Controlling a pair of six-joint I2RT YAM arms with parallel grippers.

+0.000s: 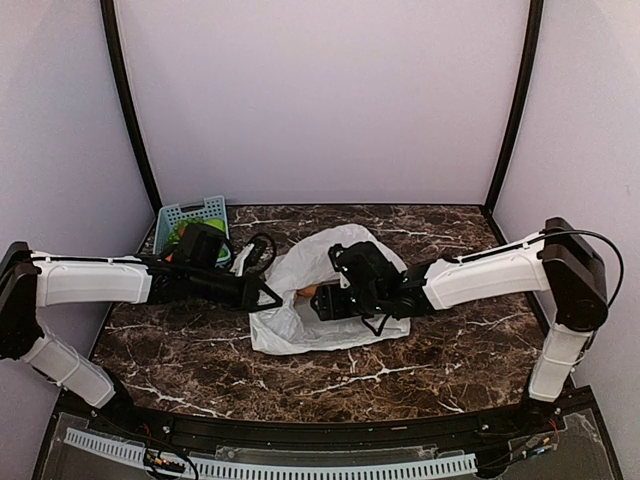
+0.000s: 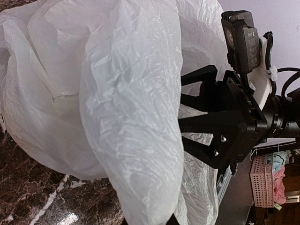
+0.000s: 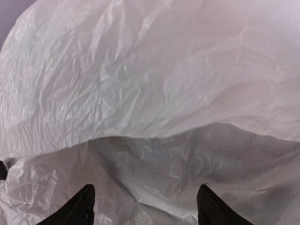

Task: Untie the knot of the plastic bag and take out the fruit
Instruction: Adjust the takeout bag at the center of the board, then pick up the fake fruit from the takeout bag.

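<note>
Fingers of the right arm point(image 3: 83, 210) are spread wide. Between their two dark tips there is only the crumpled white film of the plastic bag point(image 1: 300, 330), so they hold nothing. Fingers of the left arm point(image 1: 268, 296) meet in a point at the left edge of the bag. A fold of film hangs directly before the left wrist camera, but these fingers are almost all covered. I cannot tell if they are pressed on the film or only touch it.

The bag lies on the dark marble tabletop point(image 1: 430, 350) between the two sets of fingers and touches both. Its long axis runs from left to right, along the line that joins the fingers. Between them, a little nearer to the right fingers, an orange-brown fruit point(image 1: 312, 290) shows through a gap in the film. The knot I cannot find in any view; perhaps the folds hide it.

In my judgement the right fingers are nearer to the fruit and face it straight. They are better placed to reach in, if the left ones keep the film aside.
</note>
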